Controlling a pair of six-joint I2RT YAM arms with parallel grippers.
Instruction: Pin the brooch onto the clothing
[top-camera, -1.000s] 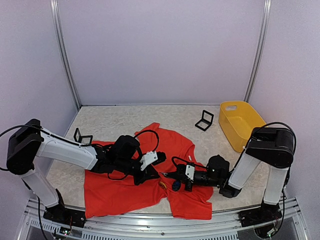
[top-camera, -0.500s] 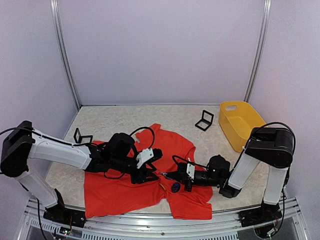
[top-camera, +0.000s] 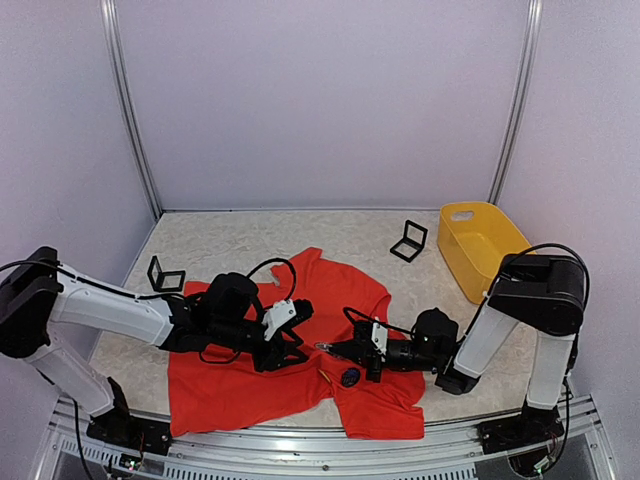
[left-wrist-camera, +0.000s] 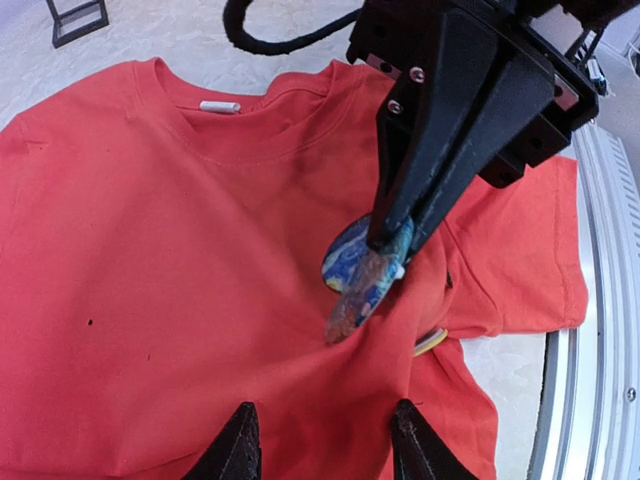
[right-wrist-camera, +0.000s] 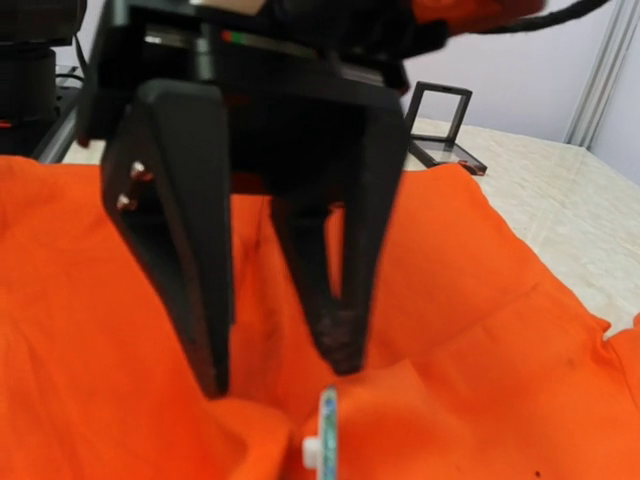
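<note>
Left claw (left-wrist-camera: 322, 448) stands part open and holds nothing. Only its tips show in its own view, and whether they touch the shirt (left-wrist-camera: 150, 250) is unclear. Right claw (left-wrist-camera: 386, 232) is closed, pinching the top edge of the blue brooch (left-wrist-camera: 362, 272). The brooch is held up above the shirt's near right part, just right of the left claw. Its pin is hidden. A yellow scrap (left-wrist-camera: 432, 342) peeps from a fold just beside the brooch; I cannot tell what it is.

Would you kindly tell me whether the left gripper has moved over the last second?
Yes. The left gripper has drawn back leftward across the T-shirt, farther from the yellow basket; its fingers stand apart.
</note>
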